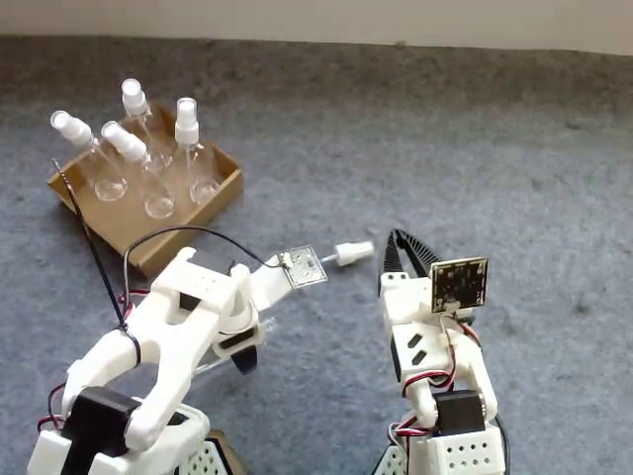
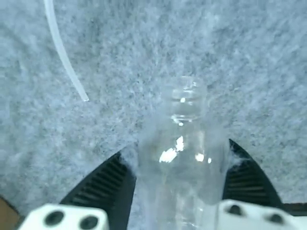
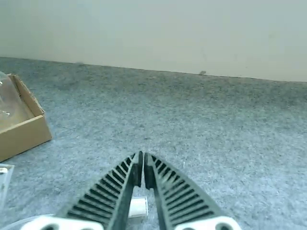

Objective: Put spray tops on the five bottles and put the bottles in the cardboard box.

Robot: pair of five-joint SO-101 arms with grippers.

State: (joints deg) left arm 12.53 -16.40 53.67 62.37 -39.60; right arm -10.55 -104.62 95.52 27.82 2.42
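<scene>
four capped bottles [image 1: 188, 148] are stood in the cardboard box [image 1: 198, 220]. the fifth bottle [image 2: 184, 158], neck bare, is clamped in the left gripper [image 2: 177, 153]. the spray top [image 1: 351, 253] lies beside the right gripper [image 3: 142, 155], whose jaws are closed on nothing. next, the top must be grasped and its tube threaded into the neck.
</scene>
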